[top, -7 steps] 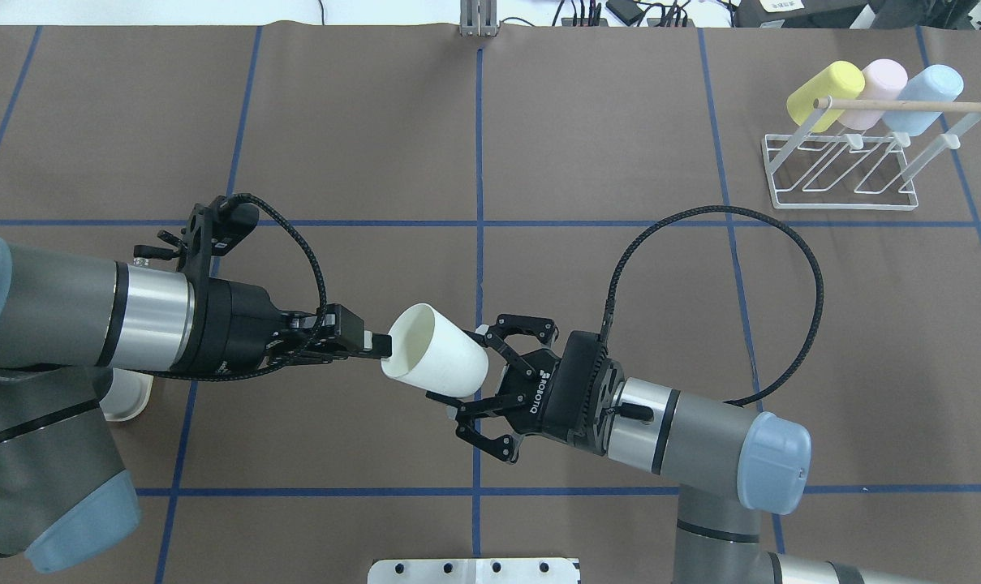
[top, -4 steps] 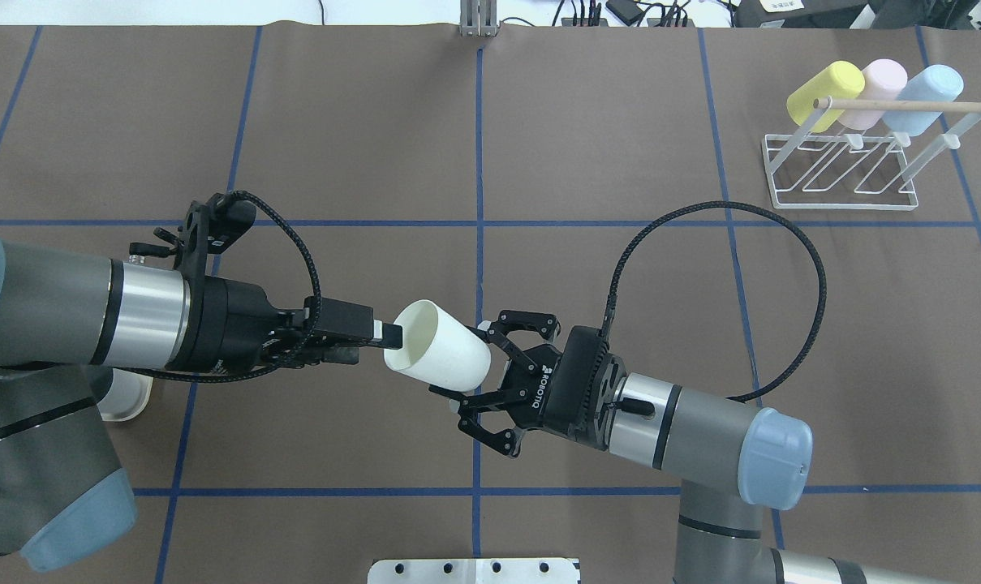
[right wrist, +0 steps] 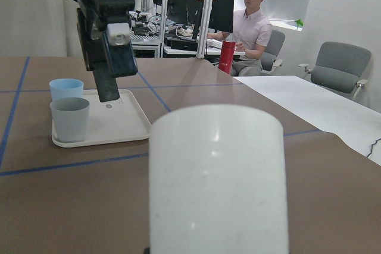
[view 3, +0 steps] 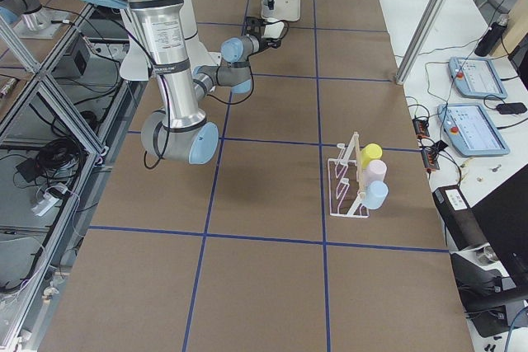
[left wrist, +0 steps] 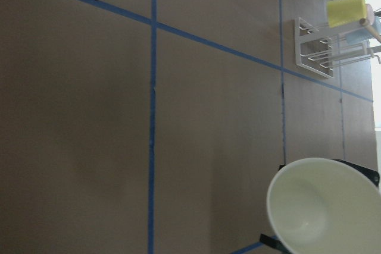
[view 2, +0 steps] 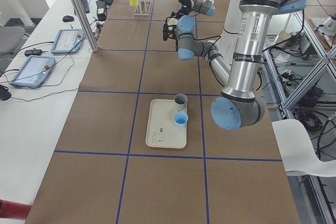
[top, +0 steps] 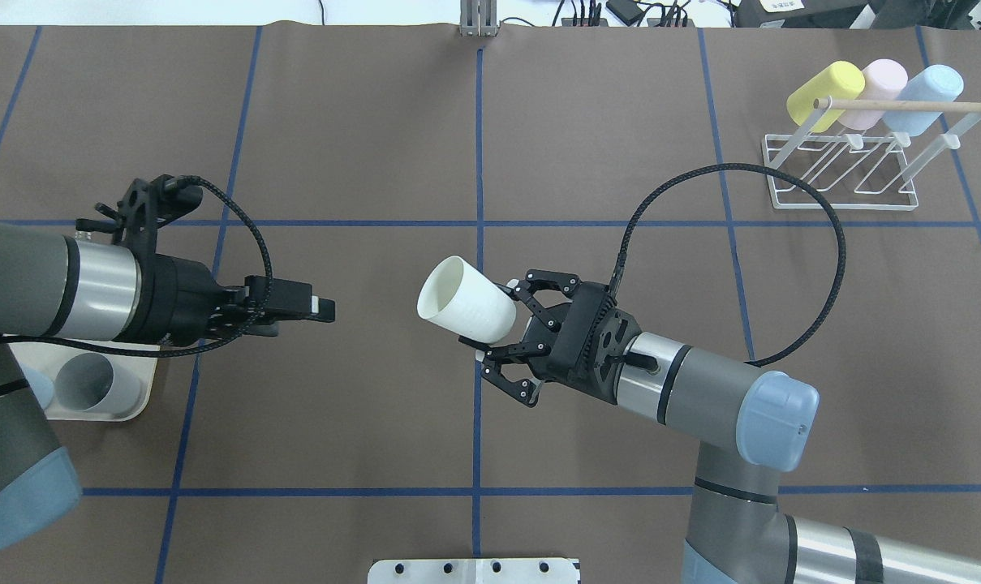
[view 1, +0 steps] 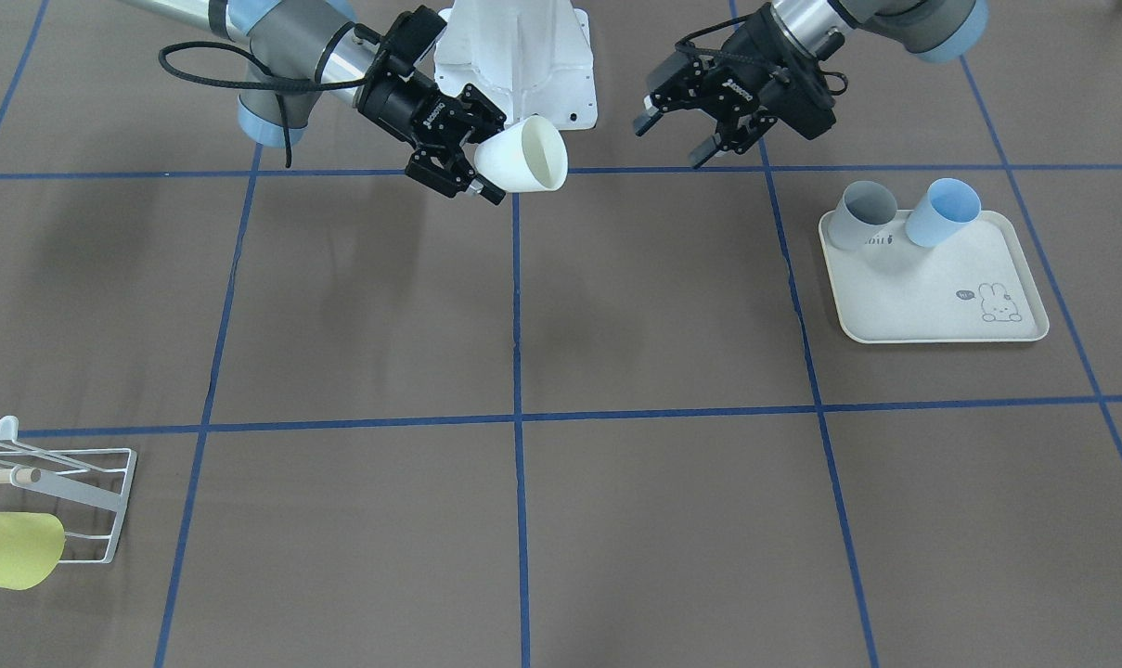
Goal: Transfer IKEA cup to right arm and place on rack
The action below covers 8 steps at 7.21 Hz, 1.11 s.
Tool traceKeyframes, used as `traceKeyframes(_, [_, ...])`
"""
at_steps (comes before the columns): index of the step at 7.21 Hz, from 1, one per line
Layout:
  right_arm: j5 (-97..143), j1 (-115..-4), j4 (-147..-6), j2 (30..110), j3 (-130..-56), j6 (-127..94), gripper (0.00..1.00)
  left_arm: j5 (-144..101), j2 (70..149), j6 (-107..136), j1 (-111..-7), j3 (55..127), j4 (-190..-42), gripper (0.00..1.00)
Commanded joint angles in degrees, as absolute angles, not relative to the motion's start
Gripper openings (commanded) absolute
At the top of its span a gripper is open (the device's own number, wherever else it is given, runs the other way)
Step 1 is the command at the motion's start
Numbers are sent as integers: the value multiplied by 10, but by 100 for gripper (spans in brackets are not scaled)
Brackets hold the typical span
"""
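Over mid-table, right gripper (top: pixel 494 320) clamped cup (top: pixel 462 308) at base; left gripper (view 1: pixel 675 137) stood open, clear. Carry to rack (top: pixel 844 207) wanted mouth-down tilt.

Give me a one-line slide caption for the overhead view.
Right gripper holds the white cup at mid-table, left gripper open and clear of it, rack with three pastel cups at far right.
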<state>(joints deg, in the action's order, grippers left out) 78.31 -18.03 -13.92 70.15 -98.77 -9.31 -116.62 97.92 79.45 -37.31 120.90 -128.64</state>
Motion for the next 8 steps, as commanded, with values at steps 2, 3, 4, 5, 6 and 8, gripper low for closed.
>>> traceKeyframes(2, [723,-220,-211,768,-1004,-20,0,-1166,827,561,-469,1260,-1224,100])
traceKeyframes(3, [722,-241,-297,771,-1033,8,0,-1167,788,479,-507,1259,-1226,100])
traceKeyframes(4, [723,-267,-401,772,-1076,28,0,-1167,766,408,-550,1253,-1226,100])
traceKeyframes(5, [723,-296,-528,778,-1129,86,0,-1193,748,335,-598,1232,-1226,100])
traceKeyframes(6, [723,-321,-631,778,-1171,158,0,-1234,739,250,-659,1204,-1226,100])
traceKeyframes(8, [722,-406,-754,791,-1207,329,0,-1273,715,90,-768,1157,-1226,100])
